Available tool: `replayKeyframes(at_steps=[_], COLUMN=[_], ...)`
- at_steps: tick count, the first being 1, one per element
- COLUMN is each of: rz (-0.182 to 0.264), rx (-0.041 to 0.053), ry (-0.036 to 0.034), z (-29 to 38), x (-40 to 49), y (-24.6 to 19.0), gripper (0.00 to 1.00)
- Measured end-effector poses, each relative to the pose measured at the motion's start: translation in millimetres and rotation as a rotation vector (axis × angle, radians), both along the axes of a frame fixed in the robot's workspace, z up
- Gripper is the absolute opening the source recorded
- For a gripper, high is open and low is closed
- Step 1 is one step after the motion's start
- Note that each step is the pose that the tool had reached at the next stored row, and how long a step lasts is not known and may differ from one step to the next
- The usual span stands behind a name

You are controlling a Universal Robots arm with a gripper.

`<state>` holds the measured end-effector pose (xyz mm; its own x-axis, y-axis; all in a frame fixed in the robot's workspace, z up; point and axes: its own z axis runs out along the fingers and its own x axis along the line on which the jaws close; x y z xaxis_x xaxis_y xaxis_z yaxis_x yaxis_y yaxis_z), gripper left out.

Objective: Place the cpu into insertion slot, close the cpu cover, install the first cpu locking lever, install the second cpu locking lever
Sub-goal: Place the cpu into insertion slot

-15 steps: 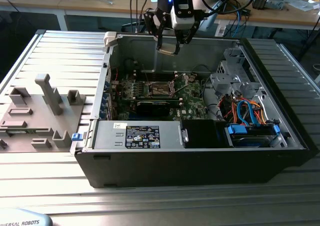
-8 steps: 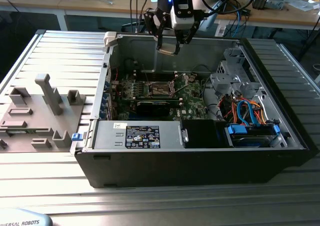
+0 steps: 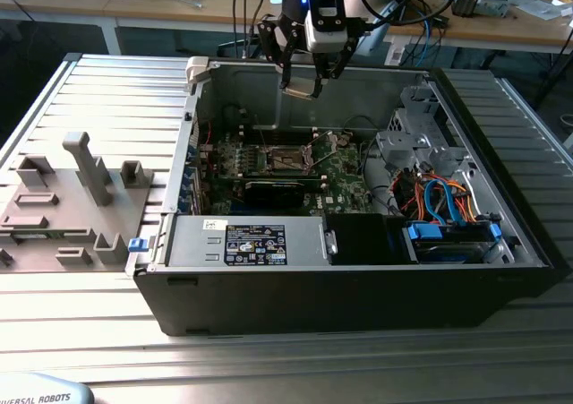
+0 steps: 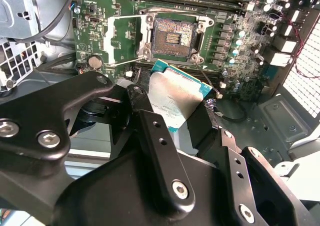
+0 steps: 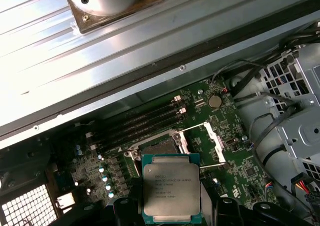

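Small flat square cpu [image 5: 171, 188], shiny grey on top with a blue-green rim. Pinched by two edges between the black fingers [image 4: 150, 128] of the gripper [image 4: 175, 108], closed tight on it. Held up in the air, well above the green board [image 5: 240, 171], not touching it. Down below, an empty square slot [image 4: 172, 35], with the cpu cover [image 4: 112, 40] flipped open beside it and a thin wire lever [image 4: 209, 79] swung out.

In the first wrist view, seen from right over the grey top, with faint print on it. In the second wrist view, seen from behind the fingers, with tiny gold dots down in the slot. In the exterior view, seen from far back: the whole open computer case [image 3: 358, 287], the gripper high over its far side, and a grey tray [image 3: 67, 209] of holders on the exterior view's left.
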<state>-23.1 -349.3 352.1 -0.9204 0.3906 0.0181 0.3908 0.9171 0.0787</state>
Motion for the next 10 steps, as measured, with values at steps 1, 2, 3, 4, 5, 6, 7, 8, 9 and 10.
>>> replayKeyframes(at_steps=[1, 2, 3, 4, 5, 6, 7, 8, 9, 10], rz=[-0.001, -0.002, -0.003, -0.003, -0.004, -0.004, -0.005, -0.006, -0.006, -0.007], rx=[0.0, 0.0, 0.0, -0.0001, 0.0, 0.0, -0.0001, -0.0001, -0.0001, 0.0], ry=[0.0, 0.0, 0.0, 0.0, 0.0, 0.0, 0.0, 0.0, 0.0001, 0.0], z=[0.0, 0.0, 0.0, 0.0, 0.0, 0.0, 0.0, 0.0, 0.0, 0.0], x=[0.0, 0.0, 0.0, 0.0, 0.0, 0.0, 0.0, 0.0, 0.0, 0.0], y=[0.0, 0.0, 0.0, 0.0, 0.0, 0.0, 0.0, 0.0, 0.0, 0.0], gripper=[0.54, 0.54, 0.54, 0.54, 0.54, 0.54, 0.54, 0.54, 0.54, 0.54])
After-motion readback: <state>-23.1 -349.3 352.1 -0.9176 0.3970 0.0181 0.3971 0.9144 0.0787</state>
